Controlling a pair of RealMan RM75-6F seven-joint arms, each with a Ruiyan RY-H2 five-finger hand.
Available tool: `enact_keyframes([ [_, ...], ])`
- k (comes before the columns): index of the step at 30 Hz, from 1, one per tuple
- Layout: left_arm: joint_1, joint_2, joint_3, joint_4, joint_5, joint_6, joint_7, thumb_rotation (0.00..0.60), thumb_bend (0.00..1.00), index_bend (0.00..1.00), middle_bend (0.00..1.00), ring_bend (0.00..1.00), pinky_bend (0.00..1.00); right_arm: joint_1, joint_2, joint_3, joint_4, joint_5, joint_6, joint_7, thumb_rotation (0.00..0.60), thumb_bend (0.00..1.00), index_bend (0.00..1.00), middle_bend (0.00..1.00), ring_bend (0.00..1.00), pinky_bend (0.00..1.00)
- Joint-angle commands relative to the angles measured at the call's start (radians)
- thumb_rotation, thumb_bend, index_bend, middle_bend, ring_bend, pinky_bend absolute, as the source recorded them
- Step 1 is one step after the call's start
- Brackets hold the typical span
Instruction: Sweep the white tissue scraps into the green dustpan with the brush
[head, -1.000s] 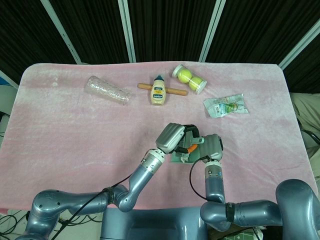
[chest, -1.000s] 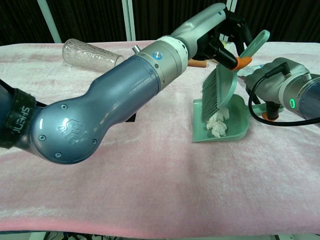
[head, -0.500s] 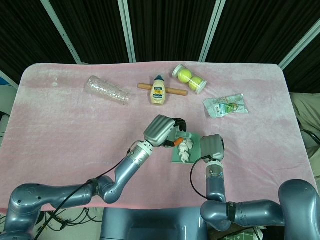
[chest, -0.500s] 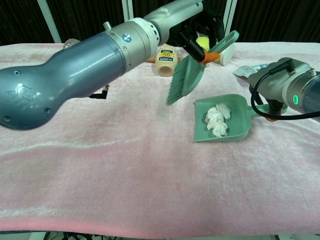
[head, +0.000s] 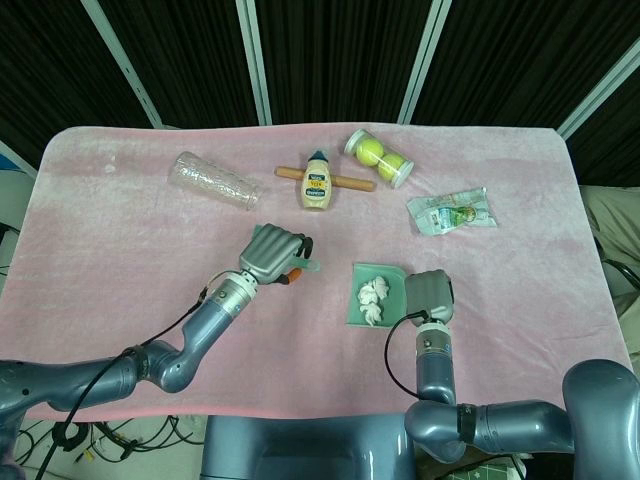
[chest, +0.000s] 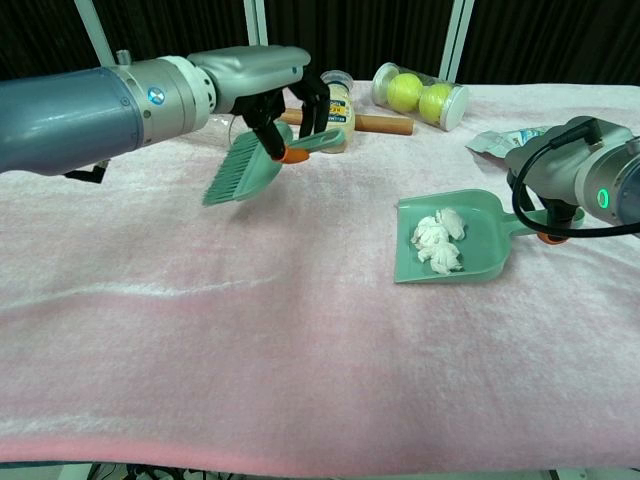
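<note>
Inside the green dustpan (chest: 482, 262) lie the white tissue scraps (chest: 437, 240), so sweeping looks complete. Left hand (chest: 272, 82) grasps the brush (chest: 240, 170), raised well left of the dustpan; right hand (chest: 565, 172) grips the dustpan's handle. Next move likely calls for setting the brush down.

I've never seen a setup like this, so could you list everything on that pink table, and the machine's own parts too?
dustpan: one, green, right of centre, handle in the right hand
tissue scraps: small white heap, inside the dustpan
brush: one, green, held above the cloth
glass: one, clear, lying far left
sauce bottle: one, cream, back centre
rolling pin: one, wooden, behind the bottle
ball tube: one, clear, yellow balls inside
packet: one, clear wrapper, right
tablecloth: pink
left hand: grey, grips the brush
right hand: grey, at the dustpan handle
</note>
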Motion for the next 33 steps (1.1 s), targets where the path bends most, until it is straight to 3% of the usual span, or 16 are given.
enact_keyframes([
  [1, 0.012, 0.022, 0.037, -0.004, -0.027, -0.007, 0.042, 0.6, 0.45, 0.65, 0.71, 0.89, 0.99, -0.001, 0.001, -0.001, -0.003, 0.001, 0.0, 0.003, 0.6, 0.45, 0.74, 0.68, 0.72, 0.75],
  [7, 0.03, 0.057, 0.103, 0.004, -0.051, -0.015, 0.113, 0.6, 0.42, 0.62, 0.69, 0.89, 0.99, -0.005, 0.001, -0.006, -0.002, 0.004, -0.006, 0.008, 0.6, 0.45, 0.74, 0.68, 0.72, 0.75],
  [12, 0.041, 0.083, 0.126, -0.006, -0.095, -0.023, 0.14, 0.6, 0.35, 0.58, 0.64, 0.89, 0.99, -0.007, 0.001, -0.013, 0.004, 0.0, -0.014, 0.014, 0.6, 0.45, 0.74, 0.68, 0.72, 0.75],
  [14, 0.041, 0.103, 0.144, -0.016, -0.13, -0.036, 0.171, 0.6, 0.27, 0.56, 0.61, 0.88, 0.99, -0.011, 0.0, -0.017, 0.007, -0.001, -0.018, 0.019, 0.6, 0.45, 0.74, 0.68, 0.72, 0.75],
  [17, 0.033, 0.117, 0.156, -0.03, -0.166, -0.037, 0.209, 0.6, 0.05, 0.47, 0.51, 0.88, 0.99, -0.012, -0.001, -0.021, 0.009, -0.002, -0.02, 0.021, 0.6, 0.45, 0.74, 0.68, 0.72, 0.75],
  [19, 0.032, 0.122, 0.159, -0.037, -0.181, -0.03, 0.22, 0.6, 0.01, 0.4, 0.44, 0.88, 0.99, -0.013, -0.001, -0.023, 0.01, -0.002, -0.02, 0.023, 0.6, 0.45, 0.74, 0.68, 0.72, 0.75],
  [22, 0.035, 0.125, 0.154, -0.049, -0.188, -0.012, 0.215, 0.6, 0.0, 0.32, 0.39, 0.88, 0.99, -0.014, -0.001, -0.023, 0.01, -0.003, -0.021, 0.025, 0.6, 0.45, 0.74, 0.68, 0.72, 0.75],
  [27, 0.047, 0.13, 0.137, -0.065, -0.167, 0.027, 0.181, 0.6, 0.0, 0.31, 0.37, 0.88, 0.99, -0.017, 0.002, -0.025, 0.007, -0.006, -0.023, 0.031, 0.6, 0.45, 0.74, 0.66, 0.72, 0.75],
  [33, 0.063, 0.147, 0.129, -0.081, -0.14, 0.05, 0.142, 0.6, 0.0, 0.31, 0.37, 0.88, 0.99, -0.023, 0.009, -0.032, 0.002, -0.011, -0.029, 0.038, 0.6, 0.38, 0.68, 0.55, 0.69, 0.75],
])
